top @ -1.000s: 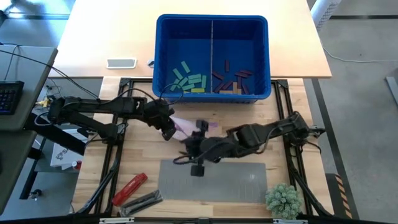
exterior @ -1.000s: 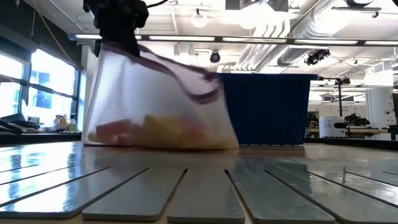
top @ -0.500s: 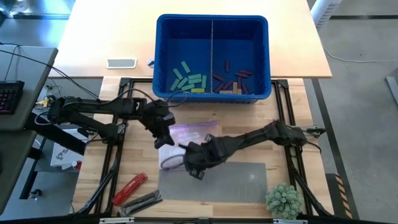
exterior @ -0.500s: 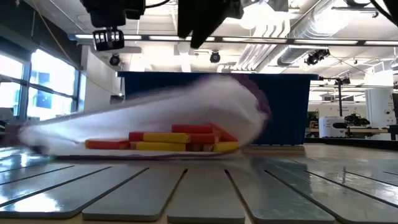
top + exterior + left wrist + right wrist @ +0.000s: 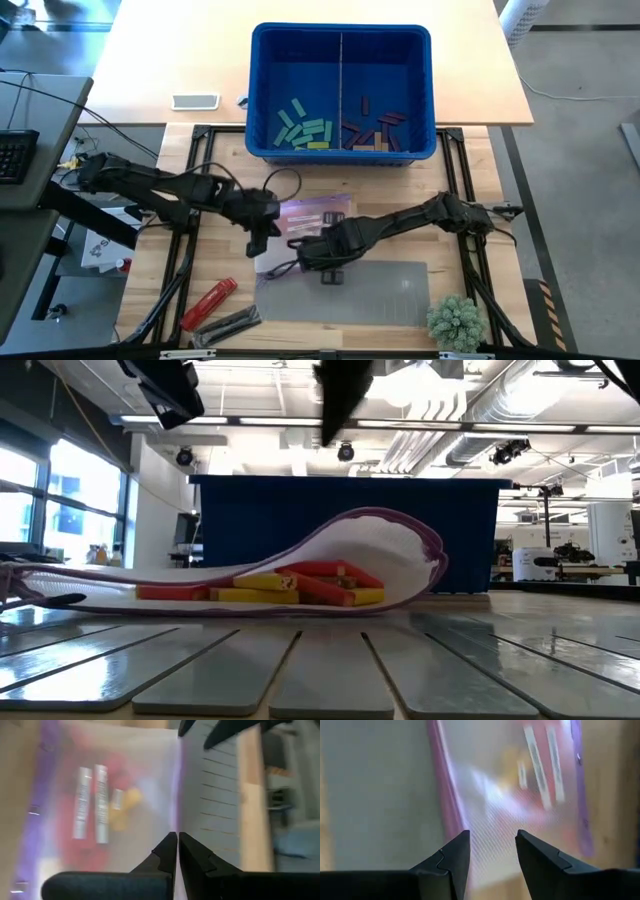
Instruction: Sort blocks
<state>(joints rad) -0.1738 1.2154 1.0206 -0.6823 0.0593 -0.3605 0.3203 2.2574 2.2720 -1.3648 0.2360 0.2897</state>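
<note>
A mesh bag (image 5: 330, 575) of red and yellow blocks (image 5: 290, 584) lies flat on the bench (image 5: 480, 270). Above it, the left gripper (image 5: 177, 851) is closed and empty, while the right gripper (image 5: 491, 849) is parted.

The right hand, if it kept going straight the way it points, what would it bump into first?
Most likely the clear, purple-edged mesh bag lying right ahead of the open right hand, with red and yellow blocks inside. How far off the bag lies is unclear.

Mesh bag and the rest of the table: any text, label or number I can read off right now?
None can be read.
mesh bag: pale strips on it, perhaps labels, too blurred to read.
Small flat white item on the tabletop beyond the bin: no readable marking.
blue bin: no text visible.
</note>
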